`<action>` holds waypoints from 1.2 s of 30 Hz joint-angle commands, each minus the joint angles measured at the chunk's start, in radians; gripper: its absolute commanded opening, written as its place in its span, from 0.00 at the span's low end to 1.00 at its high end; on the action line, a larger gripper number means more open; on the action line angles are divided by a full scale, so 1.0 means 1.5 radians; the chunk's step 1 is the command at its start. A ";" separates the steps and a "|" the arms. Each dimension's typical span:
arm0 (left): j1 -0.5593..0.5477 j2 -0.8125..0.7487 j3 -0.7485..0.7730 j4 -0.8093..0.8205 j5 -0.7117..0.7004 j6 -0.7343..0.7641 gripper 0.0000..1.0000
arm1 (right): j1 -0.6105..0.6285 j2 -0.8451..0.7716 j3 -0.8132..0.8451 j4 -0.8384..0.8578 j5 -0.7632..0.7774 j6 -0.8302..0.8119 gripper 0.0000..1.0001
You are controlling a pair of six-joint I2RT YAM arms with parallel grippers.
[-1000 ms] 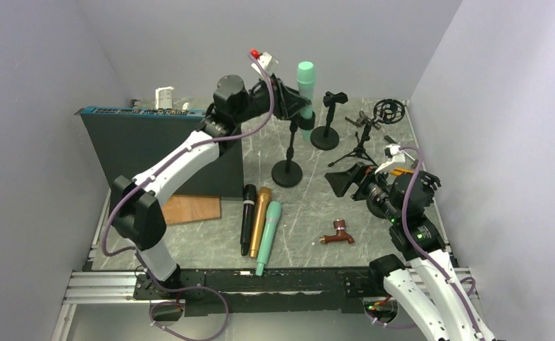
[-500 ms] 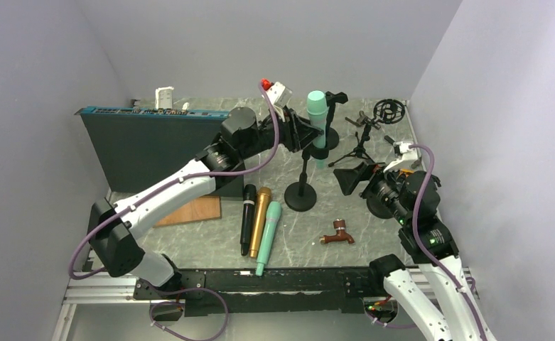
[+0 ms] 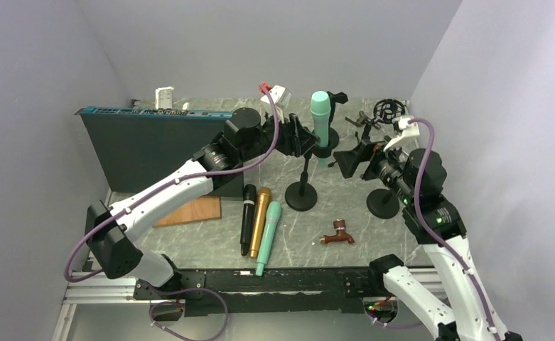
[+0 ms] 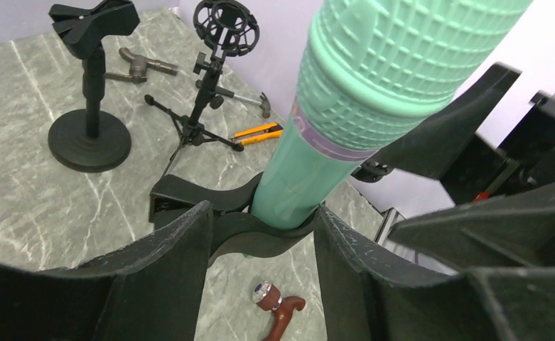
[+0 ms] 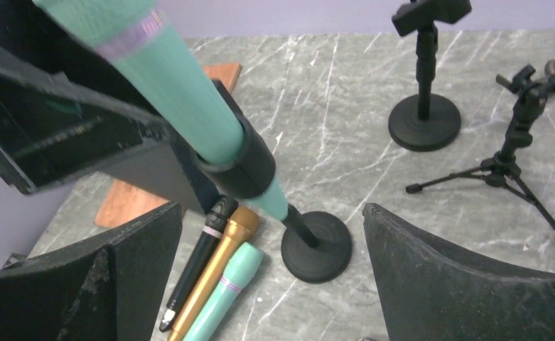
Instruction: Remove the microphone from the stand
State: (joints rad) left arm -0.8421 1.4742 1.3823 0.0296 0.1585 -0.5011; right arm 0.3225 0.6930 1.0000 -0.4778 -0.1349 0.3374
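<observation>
A teal microphone (image 3: 320, 119) stands upright in the black clip of a desk stand (image 3: 301, 197) at the table's middle. My left gripper (image 3: 304, 139) is opening at that clip from the left. In the left wrist view its fingers (image 4: 153, 277) are parting on both sides of the clip, just below the microphone (image 4: 345, 106). My right gripper (image 3: 350, 162) is open and empty, just right of the microphone and apart from it. In the right wrist view the gripper (image 5: 272, 209) is spread wide, with the microphone (image 5: 182, 92), clip (image 5: 242, 163) and stand base (image 5: 317, 245) ahead of it.
Black (image 3: 248, 215), gold (image 3: 260, 219) and teal (image 3: 268, 234) microphones lie side by side near the front. A brown tap (image 3: 338, 234) lies to their right. An empty stand (image 3: 329, 117), a tripod shock mount (image 3: 388, 110), a dark box (image 3: 160, 153) and a wooden board (image 3: 189, 209) are around.
My left gripper has carried the stand and microphone to the right and nearer. My right arm has risen, bringing its open gripper close beside the microphone.
</observation>
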 commanded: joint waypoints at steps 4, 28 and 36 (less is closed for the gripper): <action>0.003 -0.074 -0.007 -0.039 -0.035 0.056 0.61 | 0.040 0.093 0.122 0.017 -0.007 0.002 1.00; 0.083 -0.264 -0.100 -0.109 0.071 0.282 0.99 | 0.381 0.294 0.201 0.095 0.611 -0.089 0.64; 0.083 -0.293 -0.160 -0.043 0.130 0.311 0.96 | 0.379 0.252 0.112 0.222 0.533 -0.243 0.00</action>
State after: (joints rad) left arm -0.7166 1.0580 1.1698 -0.1165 0.2893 -0.0814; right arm 0.8936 1.1248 1.2140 -0.2516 0.7483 0.1303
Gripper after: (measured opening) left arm 0.973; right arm 0.396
